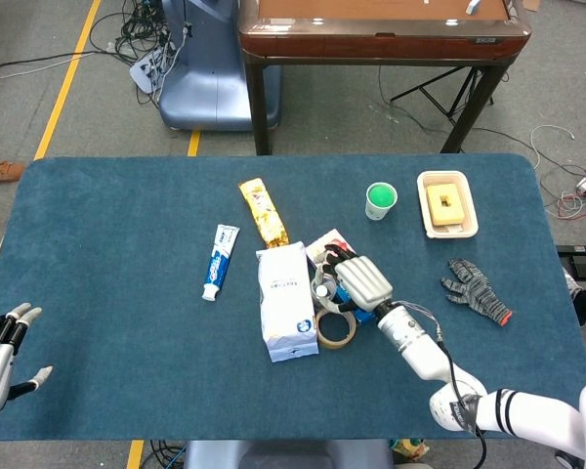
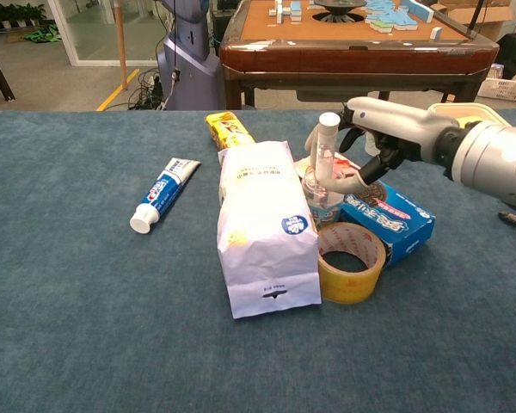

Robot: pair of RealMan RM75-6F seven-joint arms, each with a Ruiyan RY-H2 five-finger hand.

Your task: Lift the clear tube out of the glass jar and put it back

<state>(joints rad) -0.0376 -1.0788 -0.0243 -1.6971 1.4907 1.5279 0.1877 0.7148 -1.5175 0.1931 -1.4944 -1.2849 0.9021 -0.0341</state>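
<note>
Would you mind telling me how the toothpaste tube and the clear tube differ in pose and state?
The toothpaste tube lies flat on the table, untouched; the clear tube stands nearly upright in the glass jar with the right hand around it. The toothpaste tube is opaque and printed; the clear tube is see-through. Both have white caps.

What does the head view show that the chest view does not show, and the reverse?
Only the head view shows the left robot hand, open at the table's near left edge, and the whole of the green cup, the white tray and the grey glove.

Only the chest view shows the clear tube standing upright in the glass jar, with the right robot hand closed around the tube, and the blue box by the jar.

Both show the toothpaste, the white bag, the yellow packet and the tape roll.
</note>
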